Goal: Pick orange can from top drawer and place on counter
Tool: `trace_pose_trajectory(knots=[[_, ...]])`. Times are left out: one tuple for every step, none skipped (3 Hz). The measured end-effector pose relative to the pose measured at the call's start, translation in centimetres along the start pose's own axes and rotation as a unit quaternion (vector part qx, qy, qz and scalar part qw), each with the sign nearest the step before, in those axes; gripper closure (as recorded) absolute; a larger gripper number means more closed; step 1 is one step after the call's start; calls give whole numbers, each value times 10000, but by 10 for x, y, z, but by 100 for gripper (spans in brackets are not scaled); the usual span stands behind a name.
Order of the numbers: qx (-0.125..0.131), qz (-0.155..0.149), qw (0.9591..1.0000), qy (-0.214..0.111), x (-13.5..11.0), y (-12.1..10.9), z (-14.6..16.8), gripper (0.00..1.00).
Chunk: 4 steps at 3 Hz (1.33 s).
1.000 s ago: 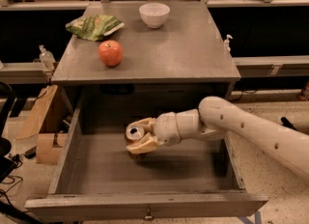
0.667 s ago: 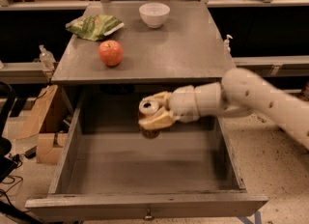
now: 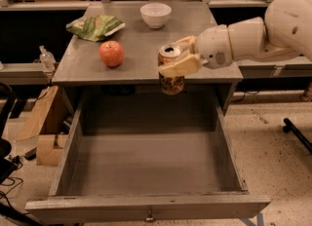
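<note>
My gripper (image 3: 179, 56) is shut on the orange can (image 3: 171, 76), which has orange-brown patterned sides and a silver top. It holds the can upright in the air at the counter's front edge, above the back of the top drawer (image 3: 146, 166). The drawer is pulled wide open and shows nothing inside. The counter (image 3: 146, 49) is the grey top of the cabinet behind the drawer. My white arm reaches in from the right.
On the counter are a red-orange apple (image 3: 111, 53) at the left, a green crumpled bag (image 3: 95, 27) at the back left and a white bowl (image 3: 155, 14) at the back. Cardboard (image 3: 41, 127) leans on the floor at the left.
My gripper has lifted the orange can up out of the drawer and moved it back, up to the level of the counter's front edge.
</note>
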<state>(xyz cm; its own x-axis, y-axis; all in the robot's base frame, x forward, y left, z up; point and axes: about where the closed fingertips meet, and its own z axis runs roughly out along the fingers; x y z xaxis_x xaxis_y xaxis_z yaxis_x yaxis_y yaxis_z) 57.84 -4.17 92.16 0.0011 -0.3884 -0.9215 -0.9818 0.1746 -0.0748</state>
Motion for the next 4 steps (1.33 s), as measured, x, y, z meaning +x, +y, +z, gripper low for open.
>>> trace_pose_trajectory(knots=[[207,102,9997,10,-21,-38,-12,100],[474,142,9988,-51,-37,-86,-14,100],[763,124,9970,-97,-42,-129,-10,100],[1081,279,9936,-149,-20,-173,5,100]])
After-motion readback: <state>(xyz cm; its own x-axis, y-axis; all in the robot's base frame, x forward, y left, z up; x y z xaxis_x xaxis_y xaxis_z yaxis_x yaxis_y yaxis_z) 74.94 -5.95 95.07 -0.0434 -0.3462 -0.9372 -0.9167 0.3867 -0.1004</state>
